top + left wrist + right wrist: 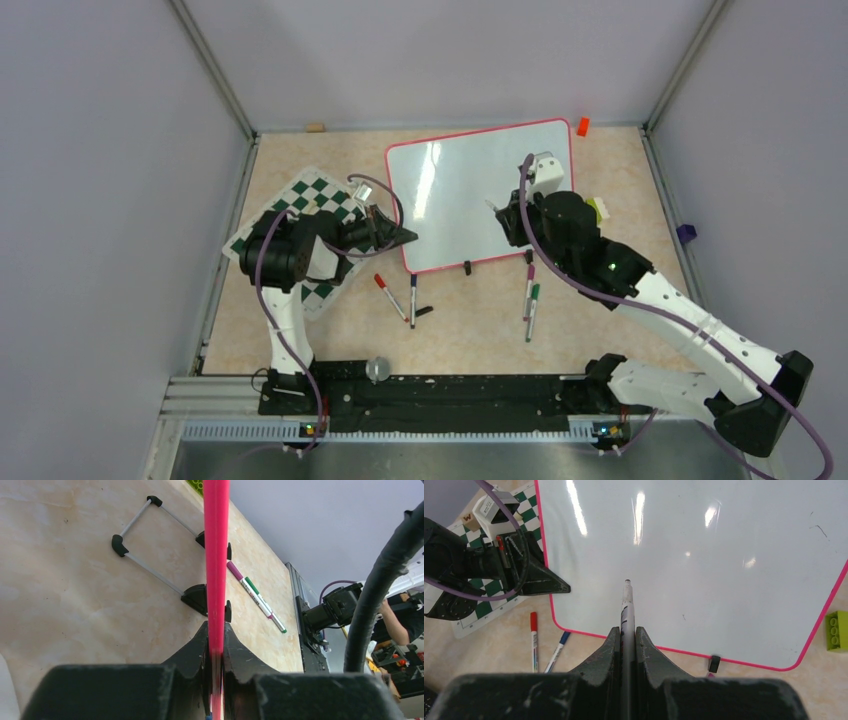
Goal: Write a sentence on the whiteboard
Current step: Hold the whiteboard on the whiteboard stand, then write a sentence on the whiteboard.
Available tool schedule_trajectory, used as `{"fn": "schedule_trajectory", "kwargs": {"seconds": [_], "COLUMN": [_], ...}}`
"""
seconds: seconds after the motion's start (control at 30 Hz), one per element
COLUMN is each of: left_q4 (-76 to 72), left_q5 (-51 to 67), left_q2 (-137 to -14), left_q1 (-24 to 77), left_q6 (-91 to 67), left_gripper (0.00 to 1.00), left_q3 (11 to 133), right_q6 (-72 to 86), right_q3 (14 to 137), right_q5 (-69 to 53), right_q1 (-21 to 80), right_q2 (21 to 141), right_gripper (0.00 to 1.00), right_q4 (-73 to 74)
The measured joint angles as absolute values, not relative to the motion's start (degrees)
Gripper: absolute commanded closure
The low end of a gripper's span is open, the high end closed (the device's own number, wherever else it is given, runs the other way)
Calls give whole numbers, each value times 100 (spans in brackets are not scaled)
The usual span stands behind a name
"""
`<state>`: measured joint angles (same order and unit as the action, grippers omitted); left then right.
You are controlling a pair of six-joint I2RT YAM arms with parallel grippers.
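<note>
Marker (626, 605) tip, perhaps touching whiteboard (724, 555), shows clearly only wrist-side.

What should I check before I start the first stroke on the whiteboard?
1. Left gripper shut on the whiteboard at its red frame: ok.
2. Right gripper shut on the marker: ok.
3. Marker tip over the white surface, inside the frame: ok.
4. Tip in contact with the surface: cannot tell.
5. Writing area free of text: ok, only a few faint specks.
6. Left arm out of the stroke path: ok, it sits at the board's left edge.
</note>
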<state>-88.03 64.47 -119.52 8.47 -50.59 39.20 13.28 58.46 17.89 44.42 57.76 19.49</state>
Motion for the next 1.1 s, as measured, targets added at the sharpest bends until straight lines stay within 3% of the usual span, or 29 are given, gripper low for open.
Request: {"fn": "schedule_trajectory", "kwargs": {"seconds": [0.8,1.1], "left_q4": [-8783,-8049], "left_q5": [6132,6031], "left_q2": [-11496,-11102], "left_q1": [1271,1326], "left_q6": [-4309,-3686], "left_gripper": [100,100], "left_q3": [3240,3127], "right_q6": [1328,1315], "right_q3": [5769,5516], "right_q5": [1857,1863], "right_q1": [4442,4438], "right_q2": [5621,5518], "right_gripper": [100,100], "right_q4": [1968,1879]}}
